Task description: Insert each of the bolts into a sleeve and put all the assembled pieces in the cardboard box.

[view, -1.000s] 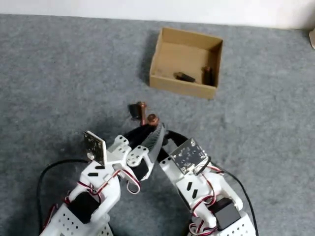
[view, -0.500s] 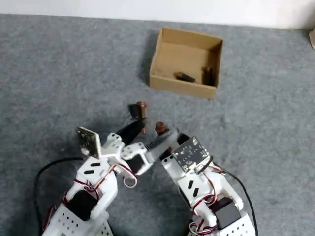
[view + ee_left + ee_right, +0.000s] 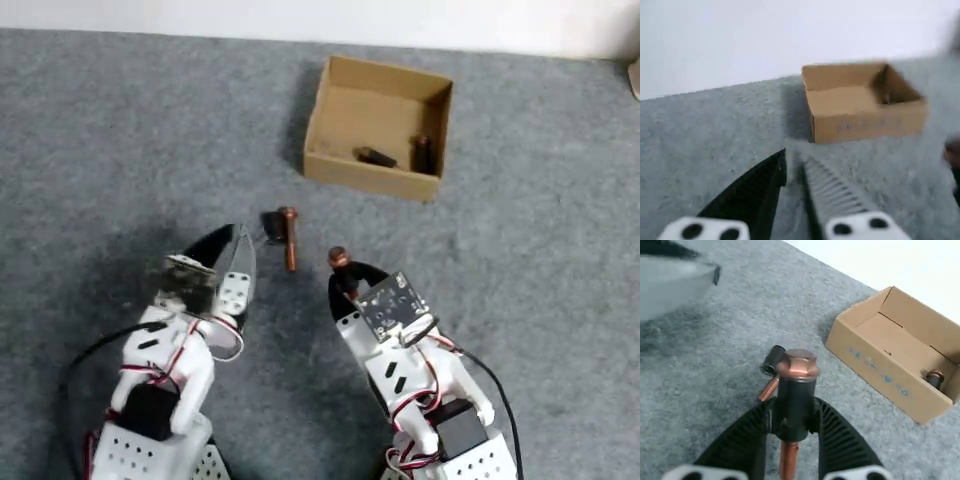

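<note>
Grip: right gripper (image 3: 794, 411) clamps black sleeve (image 3: 796, 395) carrying copper hex-head bolt (image 3: 797, 367), near brown cardboard box (image 3: 340, 165) | right wrist view: axis upright, head up, threads protruding below | left wrist view: left gripper (image 3: 792, 166) parted, empty

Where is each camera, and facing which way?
High view: fixed overhead, looking down on both white arms, the brown cardboard box and a loose copper bolt.
Left wrist view: on the left arm, past the left gripper toward the box.
Right wrist view: on the right arm, over the right gripper clamping a black cylindrical sleeve.
All three share the box.
</note>
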